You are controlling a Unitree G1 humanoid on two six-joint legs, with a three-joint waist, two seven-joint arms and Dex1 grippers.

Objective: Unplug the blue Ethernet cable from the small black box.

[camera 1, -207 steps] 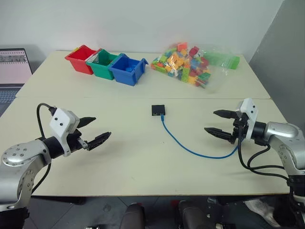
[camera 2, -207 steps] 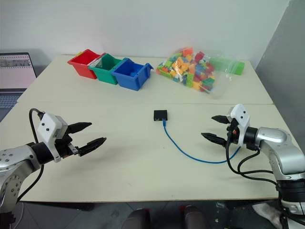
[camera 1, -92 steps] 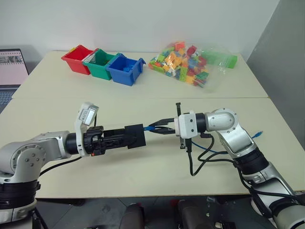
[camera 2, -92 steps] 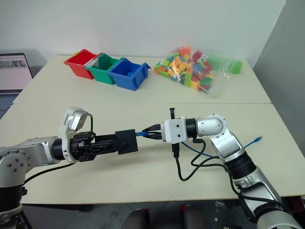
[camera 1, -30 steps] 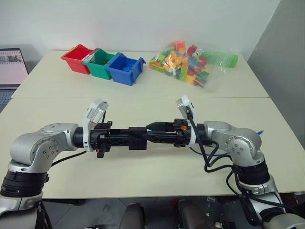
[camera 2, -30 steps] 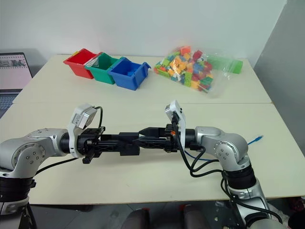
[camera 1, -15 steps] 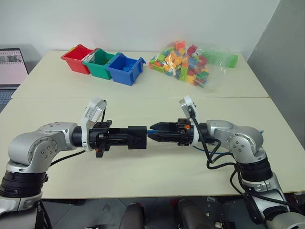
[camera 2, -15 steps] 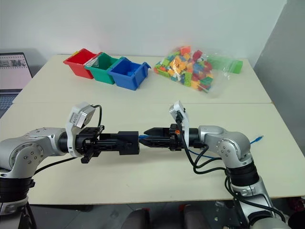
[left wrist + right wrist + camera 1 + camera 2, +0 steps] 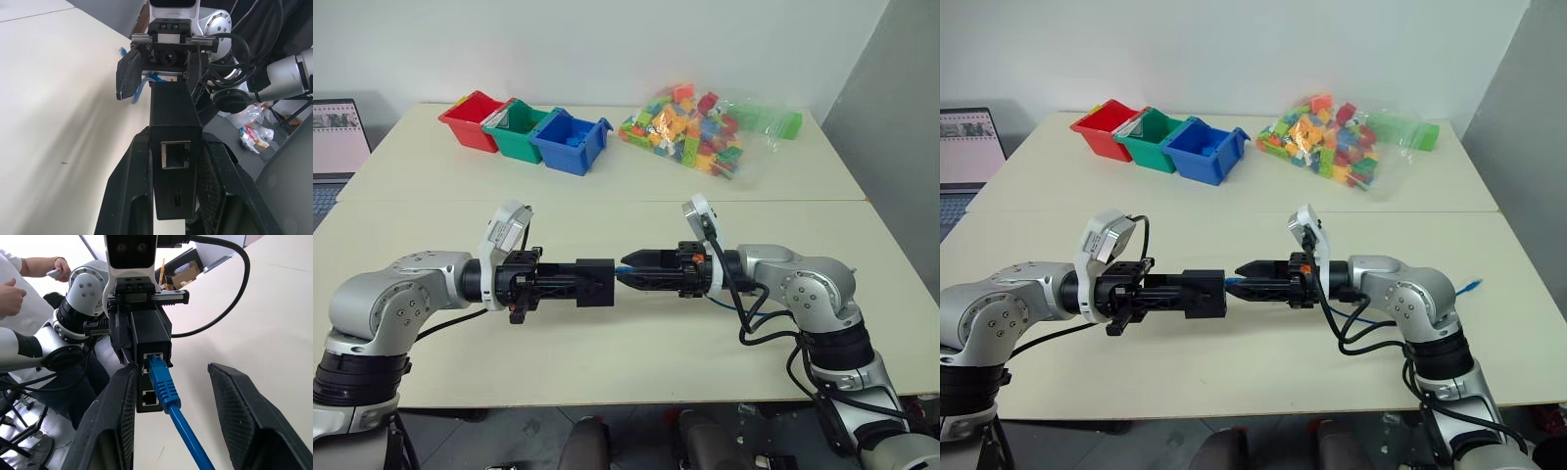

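Observation:
My left gripper (image 9: 587, 283) is shut on the small black box (image 9: 595, 282), holding it level above the table. In the left wrist view the box (image 9: 173, 112) sits between both fingers, an empty port facing the camera. The blue Ethernet cable (image 9: 168, 391) is plugged into a port on the box's other side (image 9: 150, 333). My right gripper (image 9: 623, 277) faces the box from the right, open. Its fingers (image 9: 239, 416) flank the plug without pinching it. A short bit of blue (image 9: 620, 267) shows between box and fingers. The cable's free end (image 9: 1470, 286) lies on the table at the right.
Red (image 9: 470, 119), green (image 9: 517, 129) and blue (image 9: 570, 142) bins stand at the back left. A clear bag of coloured bricks (image 9: 700, 132) lies at the back right. A laptop (image 9: 337, 127) sits at the far left. A person (image 9: 14, 289) shows in the right wrist view.
The box lay on the table with both grippers open and far from it. Now the left gripper holds it up and the right gripper is at the plug. Nothing moved noticeably in the last second.

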